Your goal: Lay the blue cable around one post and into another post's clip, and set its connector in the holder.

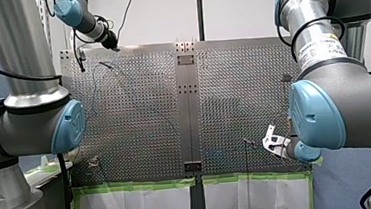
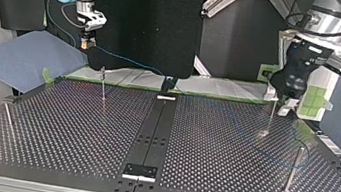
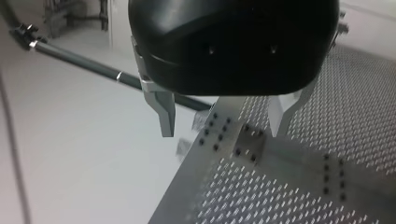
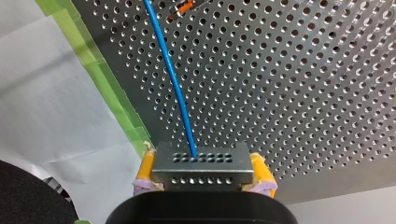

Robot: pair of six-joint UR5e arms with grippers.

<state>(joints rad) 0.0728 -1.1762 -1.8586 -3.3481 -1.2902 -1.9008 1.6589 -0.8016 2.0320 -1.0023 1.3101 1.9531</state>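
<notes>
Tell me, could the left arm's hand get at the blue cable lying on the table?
Probably yes. The left hand hangs open and empty above the table's edge, and the blue cable lies loose on the table close by, with only thin posts nearby.

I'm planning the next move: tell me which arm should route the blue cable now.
Right, probably. My right gripper is shut on the connector, with the blue cable running from it over the table. My left gripper hangs open and empty over the table's edge.
</notes>
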